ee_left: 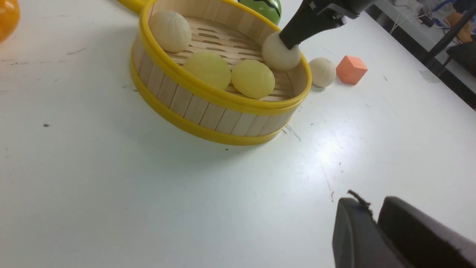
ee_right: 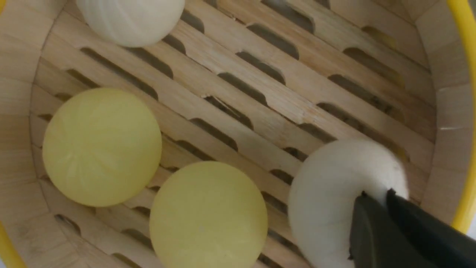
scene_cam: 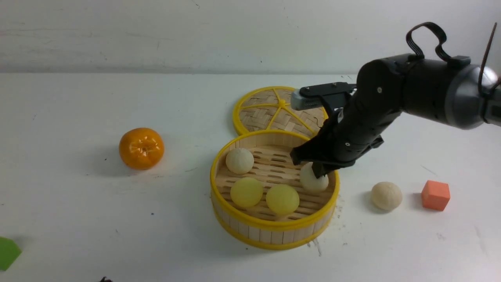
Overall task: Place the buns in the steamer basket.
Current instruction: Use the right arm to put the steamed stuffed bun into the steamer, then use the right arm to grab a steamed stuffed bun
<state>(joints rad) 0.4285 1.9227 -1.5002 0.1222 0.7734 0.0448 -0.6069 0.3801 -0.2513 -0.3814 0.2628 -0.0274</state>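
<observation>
The steamer basket [scene_cam: 274,226] stands mid-table and holds two pale yellow buns [scene_cam: 246,192] [scene_cam: 282,199] and a cream bun [scene_cam: 239,160] at its far left. My right gripper [scene_cam: 319,170] reaches down inside the basket by its right wall, shut on another cream bun [scene_cam: 312,181]; in the right wrist view its fingers [ee_right: 366,219] pinch that bun's top [ee_right: 334,193]. A further cream bun [scene_cam: 386,196] lies on the table right of the basket. My left gripper [ee_left: 373,210] is slightly open and empty, low over the table in front of the basket [ee_left: 208,115].
The woven lid [scene_cam: 270,113] lies flat behind the basket. An orange fruit [scene_cam: 141,148] sits to the left. An orange cube [scene_cam: 435,194] lies right of the loose bun. A green piece [scene_cam: 7,252] is at the front left edge. A green striped ball [ee_left: 262,6] shows behind the basket.
</observation>
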